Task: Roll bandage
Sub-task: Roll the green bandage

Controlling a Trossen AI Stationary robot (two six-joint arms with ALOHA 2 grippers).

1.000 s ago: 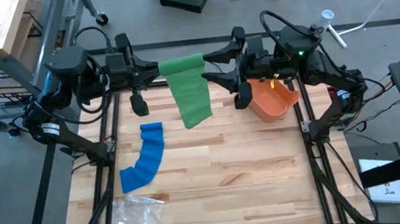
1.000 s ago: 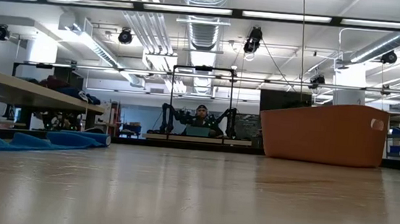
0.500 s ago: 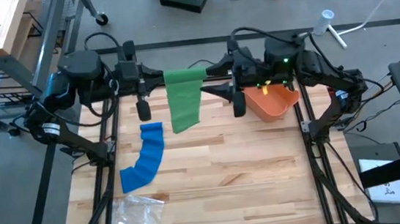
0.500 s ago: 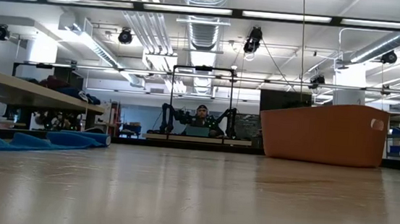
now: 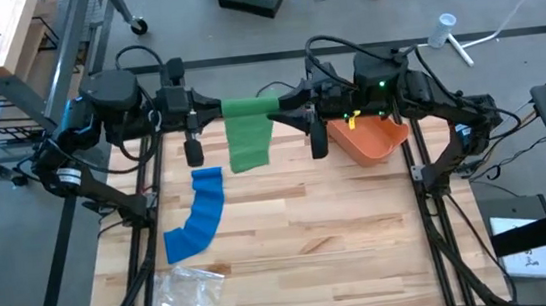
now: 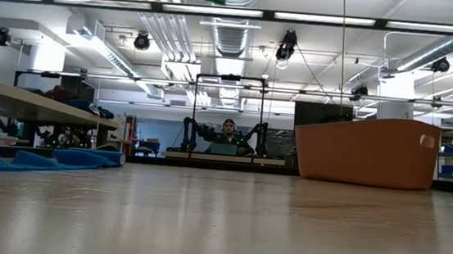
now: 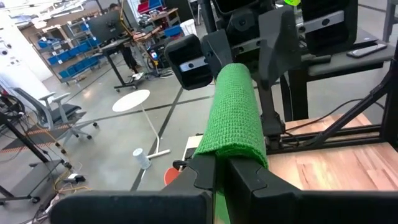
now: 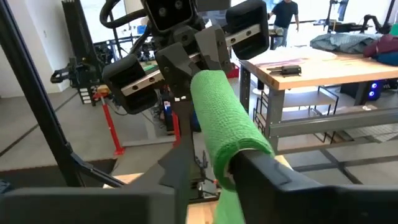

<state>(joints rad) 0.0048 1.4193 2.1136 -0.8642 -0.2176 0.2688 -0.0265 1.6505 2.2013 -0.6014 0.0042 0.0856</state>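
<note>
Lying on wooden table [image 5: 341,237]: blue bandage [image 5: 197,217].

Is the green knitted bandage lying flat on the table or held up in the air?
Held up: the green knitted bandage stretches between the left gripper and right gripper, its loose end hanging down.

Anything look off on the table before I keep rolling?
Nothing stands out. The green knitted bandage hangs between the left gripper and right gripper, above the wooden table; the blue bandage lies loosely curved and unrolled.
</note>
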